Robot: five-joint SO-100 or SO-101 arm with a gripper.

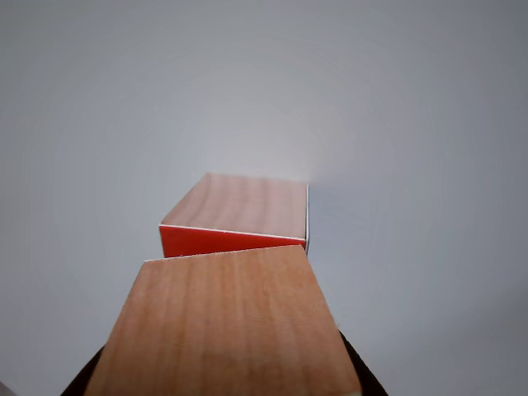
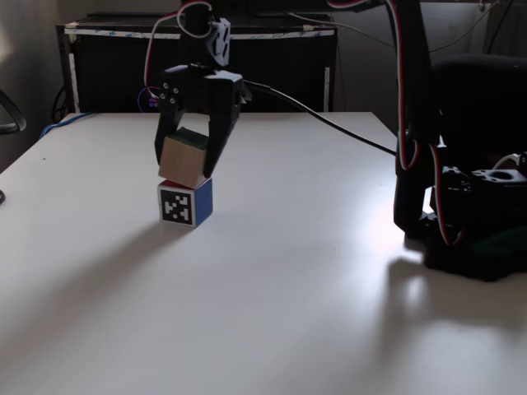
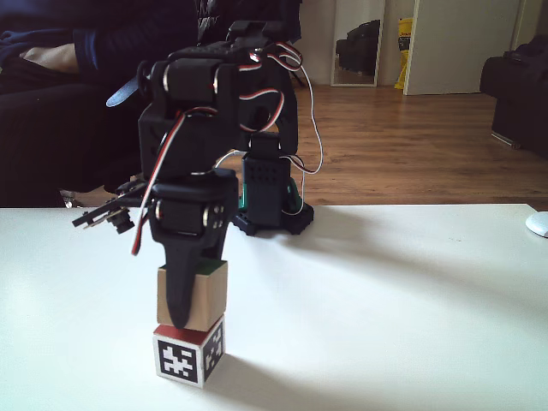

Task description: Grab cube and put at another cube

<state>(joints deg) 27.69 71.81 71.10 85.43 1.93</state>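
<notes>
From the table's (image 2: 329,271) left in a fixed view, the gripper (image 2: 191,169) clamps the green-sided cube (image 2: 183,160), seated slightly tilted atop the red-and-blue cube (image 2: 186,202). Letting go while it sits askew could tip it off.

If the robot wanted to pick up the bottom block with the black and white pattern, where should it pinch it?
Probably on two opposite flat side faces of the bottom cube, coming straight down from above. It is boxy and sits flat on the table, so parallel sides suit the pincer. But the top cube, held in the pincer, sits on it now and would have to go first.
</notes>
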